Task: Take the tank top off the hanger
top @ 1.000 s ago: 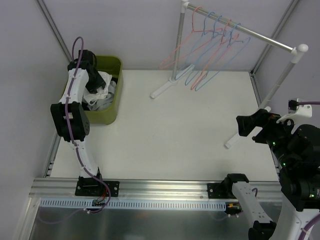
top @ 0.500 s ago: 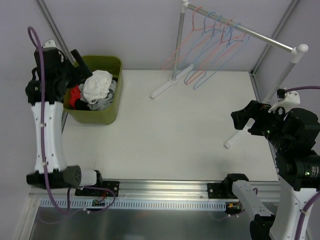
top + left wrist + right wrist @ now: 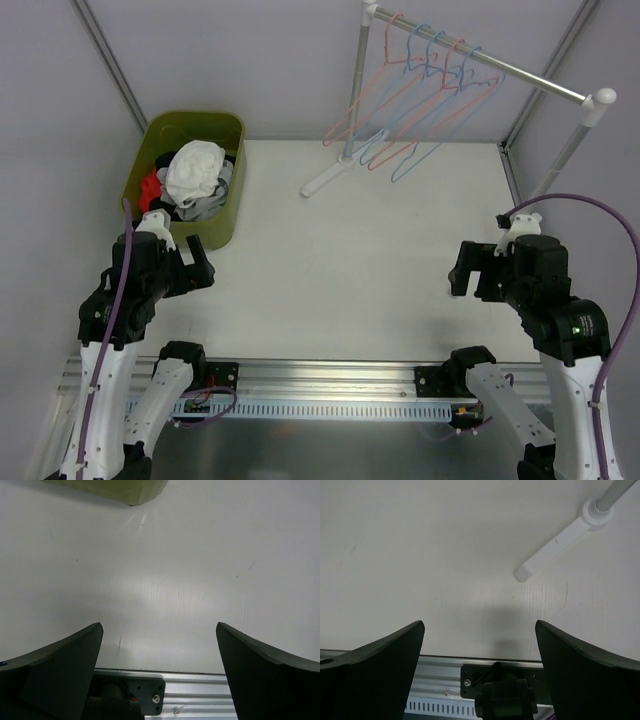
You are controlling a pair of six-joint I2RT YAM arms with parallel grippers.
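Black-and-white arms (image 3: 95,395), purple cables (image 3: 580,198)

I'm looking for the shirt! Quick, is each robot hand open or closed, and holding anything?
Left hand: open, holding nothing.
Right hand: open, holding nothing.

A robotics lab test cell is being shown: a white table (image 3: 330,250) is being enclosed by plain grey panels (image 3: 250,50) in metal framing. Arm bases (image 3: 195,375) are being carried on an aluminium rail (image 3: 330,378), while a clothes rack (image 3: 520,74) and green bin (image 3: 228,200) are being kept as props.
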